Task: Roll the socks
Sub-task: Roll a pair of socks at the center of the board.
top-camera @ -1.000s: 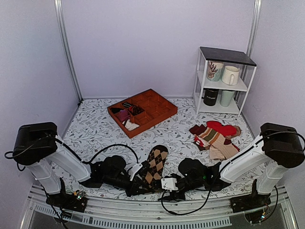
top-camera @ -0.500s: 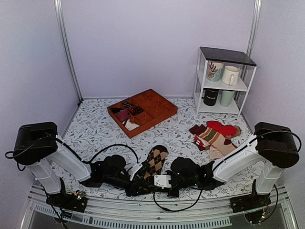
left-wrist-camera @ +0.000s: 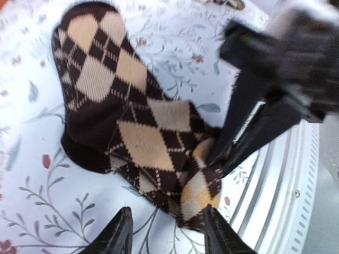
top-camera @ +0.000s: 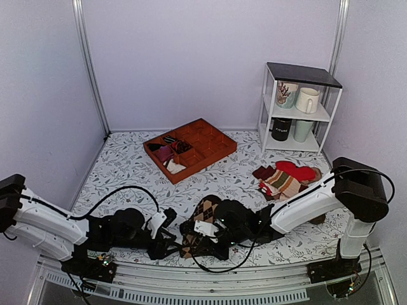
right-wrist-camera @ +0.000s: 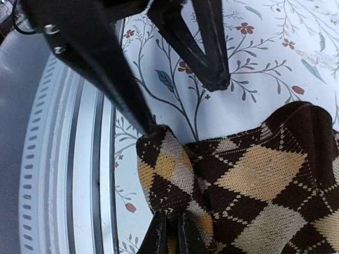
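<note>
— Where do the socks lie from you?

— Picture a clock flat on the table, six at my bases. The socks point(top-camera: 208, 207) start right at the near edge and run from about seven out to one, with the bunched end near and the rounded end far. My right pincer point(right-wrist-camera: 172, 217) is closed to a sliver on the near end, with argyle knit caught between its fingers. My left pincer point(left-wrist-camera: 167, 209) stands wide with nothing in it, and the same near end lies straight ahead at its twelve. One of its fingers point(right-wrist-camera: 98, 71) touches the sock's corner. The other stands clear over the table point(right-wrist-camera: 254, 100).

— Which arm is nearer?

— Both sit at the near end, the left one coming in from nine and the right from three. Only the right has cloth.

— So what does the next move depend on?

— On the long axis, I judge. The roll has to travel from near to far, toward one o'clock, so my left should close on that corner beside the right before either turns
</note>
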Action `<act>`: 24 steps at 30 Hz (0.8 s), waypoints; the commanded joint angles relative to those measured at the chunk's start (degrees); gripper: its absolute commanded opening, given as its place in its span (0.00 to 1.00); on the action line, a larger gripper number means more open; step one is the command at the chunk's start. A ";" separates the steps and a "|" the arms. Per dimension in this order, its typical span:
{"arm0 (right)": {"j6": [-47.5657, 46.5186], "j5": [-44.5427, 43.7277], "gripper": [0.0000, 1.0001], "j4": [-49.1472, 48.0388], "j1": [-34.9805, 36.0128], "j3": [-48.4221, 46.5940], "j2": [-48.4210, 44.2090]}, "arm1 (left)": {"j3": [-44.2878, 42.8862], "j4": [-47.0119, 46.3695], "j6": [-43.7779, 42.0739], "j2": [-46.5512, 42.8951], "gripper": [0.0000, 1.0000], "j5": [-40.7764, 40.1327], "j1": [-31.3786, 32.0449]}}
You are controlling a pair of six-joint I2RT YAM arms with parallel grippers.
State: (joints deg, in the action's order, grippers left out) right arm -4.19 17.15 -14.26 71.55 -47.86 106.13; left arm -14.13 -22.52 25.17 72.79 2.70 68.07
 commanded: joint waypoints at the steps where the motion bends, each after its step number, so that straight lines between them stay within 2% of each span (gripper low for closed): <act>1: 9.38 10.54 0.08 21.16 -2.91 -3.60 7.85 | 2.52 2.16 -4.03 -8.43 0.47 -13.15 4.96; 4: 12.80 14.99 0.08 24.95 -5.02 -6.18 10.03 | 4.05 -0.98 -6.63 -11.83 0.47 -17.65 8.83; 7: 16.05 19.84 0.08 26.44 -7.46 -7.86 11.70 | 5.65 -5.57 -9.36 -11.57 0.47 -20.34 11.91; 13: 17.28 22.30 0.08 29.45 -10.03 -10.71 14.55 | 5.61 -12.31 -13.54 -3.40 0.47 -22.87 14.48; 24: 17.90 23.42 0.08 30.13 -10.82 -11.45 15.60 | 3.11 -21.05 -17.42 9.67 0.50 -21.64 16.61</act>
State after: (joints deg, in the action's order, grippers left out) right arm 12.86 45.65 3.27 60.88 -62.61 116.68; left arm -9.58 -37.74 10.15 79.77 -18.52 82.81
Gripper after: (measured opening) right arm 0.086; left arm 0.483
